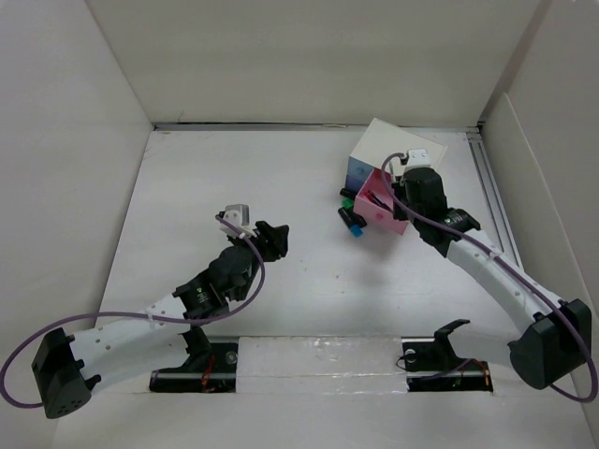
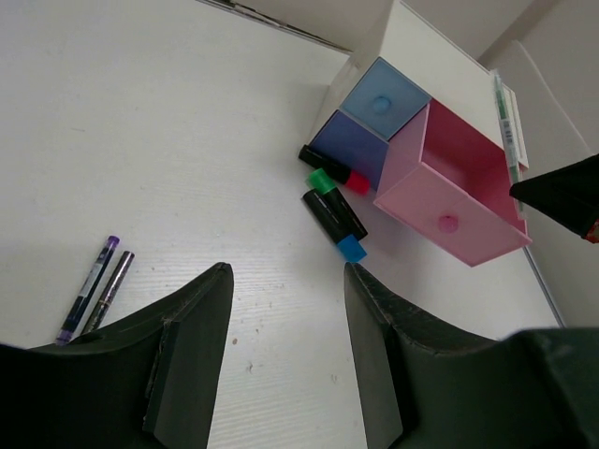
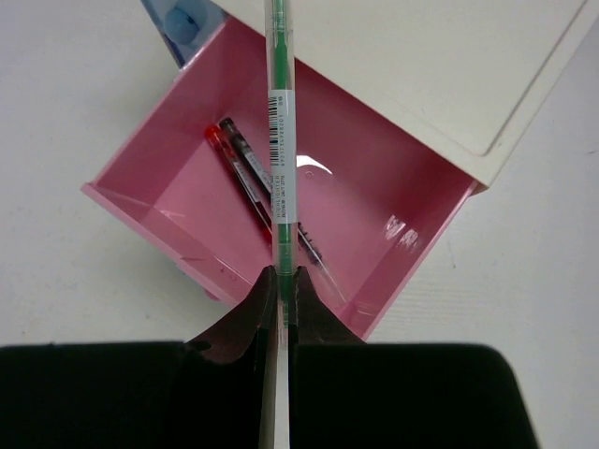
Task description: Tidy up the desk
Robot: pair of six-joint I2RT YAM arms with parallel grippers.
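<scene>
The desk is a large white tabletop. A small white drawer box stands at the back right with its pink drawer pulled open; a red-capped pen lies inside. My right gripper is shut on a green pen and holds it above the open pink drawer. My left gripper is open and empty above the bare desk. Three black markers with green, red and blue caps lie beside the box. A purple pen and a black pen lie to the left.
White panels wall the desk on three sides. Blue drawers of the box are shut. The arm bases sit at the near edge.
</scene>
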